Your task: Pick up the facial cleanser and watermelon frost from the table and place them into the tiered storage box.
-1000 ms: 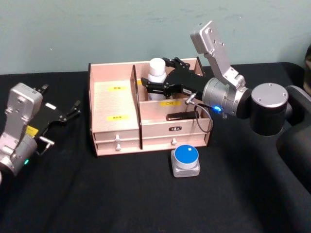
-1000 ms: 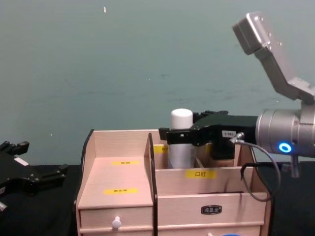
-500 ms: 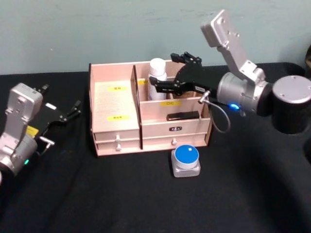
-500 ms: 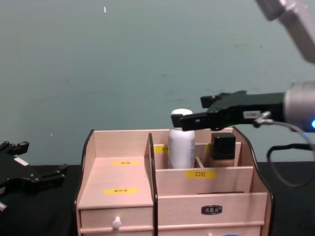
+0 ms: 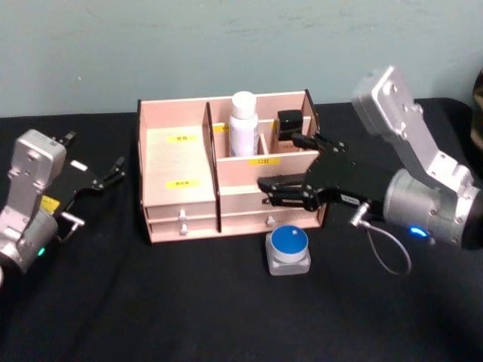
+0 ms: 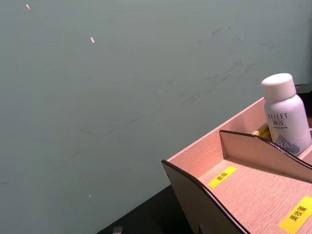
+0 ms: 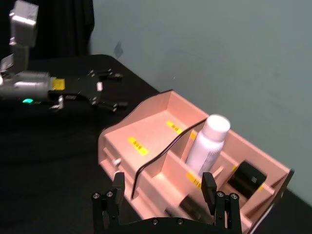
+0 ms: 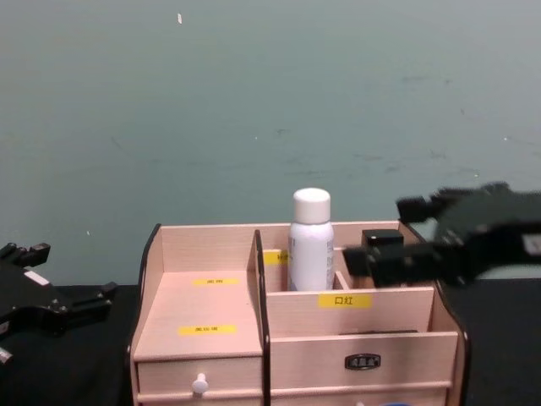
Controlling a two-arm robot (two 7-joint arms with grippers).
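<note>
Right hand [image 5: 280, 164] hangs over the front right of the tiered storage box [image 5: 177, 162], fingers spread wide and holding nothing. The facial cleanser [image 5: 243, 124], a white bottle with a white cap, stands upright in the box's back compartment, just right of the dark-edged divider. Beside it, in the box's back right slot, sits a black-capped bottle [image 5: 287, 123]. The watermelon frost [image 5: 288, 249], a small pot with a blue lid, rests on the black tabletop [image 5: 189, 302] just in front of the box's right-hand drawers. Left hand [image 5: 95, 148] is parked well to the left of the box, fingers apart, empty.
</note>
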